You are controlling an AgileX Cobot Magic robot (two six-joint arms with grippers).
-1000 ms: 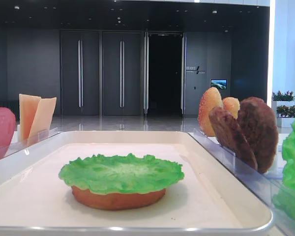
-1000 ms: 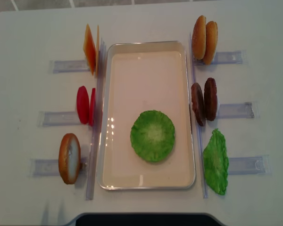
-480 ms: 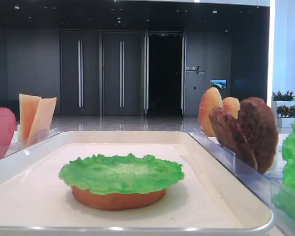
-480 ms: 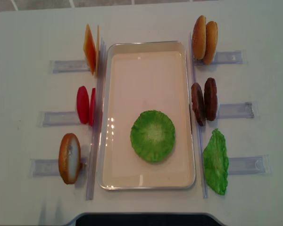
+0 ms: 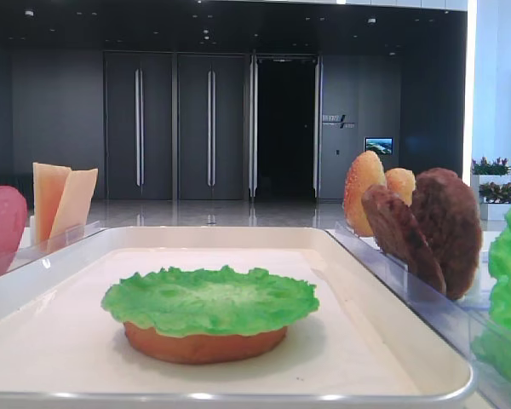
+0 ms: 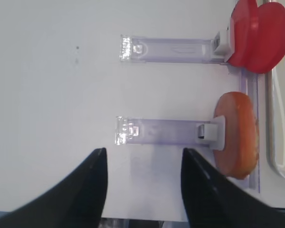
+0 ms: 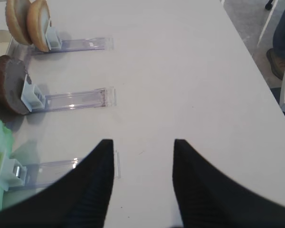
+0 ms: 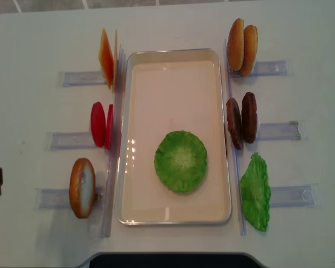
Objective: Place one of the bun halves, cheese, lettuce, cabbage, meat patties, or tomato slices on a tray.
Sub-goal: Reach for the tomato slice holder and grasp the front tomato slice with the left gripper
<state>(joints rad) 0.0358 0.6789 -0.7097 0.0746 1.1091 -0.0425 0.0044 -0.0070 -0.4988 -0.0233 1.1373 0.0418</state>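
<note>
meanwhile, the left gripper point(image 6: 141, 183) gapes empty at eight o'clock of upright pinkish-red round tomato slices point(image 6: 256, 35); a careless approach could topple them.

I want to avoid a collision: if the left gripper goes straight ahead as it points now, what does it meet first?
Judging by the left wrist view, the open left gripper would first meet the clear rack holding the bun half; its height above the table is unclear.

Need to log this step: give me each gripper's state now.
Left gripper: open, holding nothing, above bare table beside the bun half.
Right gripper: open, holding nothing, over bare table.
</note>
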